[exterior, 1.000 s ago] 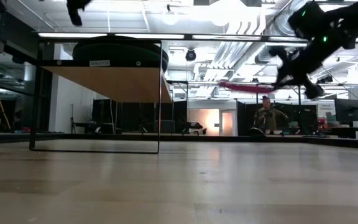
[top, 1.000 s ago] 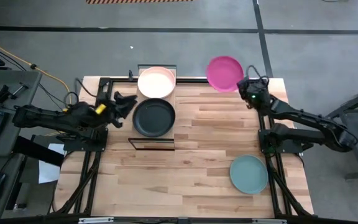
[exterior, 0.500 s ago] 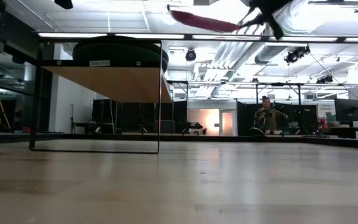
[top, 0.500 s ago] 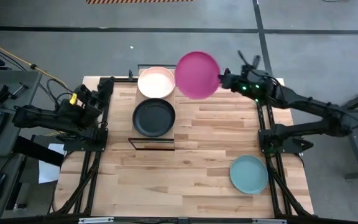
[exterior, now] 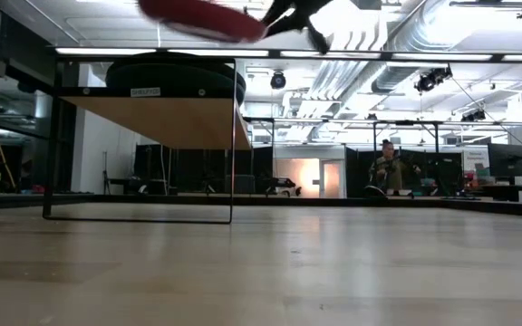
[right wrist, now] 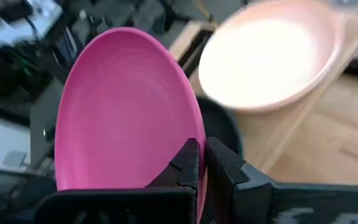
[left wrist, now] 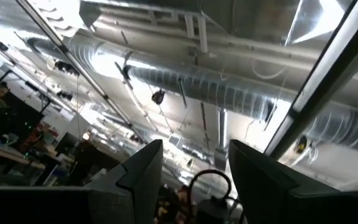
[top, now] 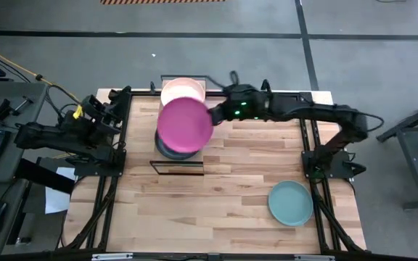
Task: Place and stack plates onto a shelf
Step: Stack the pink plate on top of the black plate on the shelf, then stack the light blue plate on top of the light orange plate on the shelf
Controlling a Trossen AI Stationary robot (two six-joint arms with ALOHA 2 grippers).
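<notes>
My right gripper [top: 212,114] is shut on the magenta pink plate [top: 185,125], high above the shelf [top: 177,168]; the two also show in the low view, gripper [exterior: 288,11] and plate [exterior: 202,16]. A black plate [top: 171,153] lies on the shelf's near half, mostly hidden under the pink one. A pale peach plate [top: 182,90] lies on the shelf's far half. A light blue-green plate [top: 290,203] lies on the table at the near right. My left gripper [top: 112,109] is open and empty at the table's left edge, pointing up [left wrist: 191,168]. The white and dark teal plates do not show. My right gripper pinches the pink plate's rim [right wrist: 197,149] between its two fingers [right wrist: 224,163], at the plate's right edge [top: 209,114]. The fingers come about level from the table's right. The plate is lifted clear above the black plate, slightly tilted, hollow side up.
The shelf board [exterior: 161,118] stands on a thin black frame [exterior: 233,145] at the table's far left. The arms' black mounts stand at the left [top: 104,163] and right [top: 318,163] edges. A person [exterior: 390,167] sits far off in the room.
My right gripper has carried the pink plate up and toward the table's left, from beyond the far right corner to above the black plate on the shelf. My left gripper has drawn back from the black plate toward the table's left edge.
</notes>
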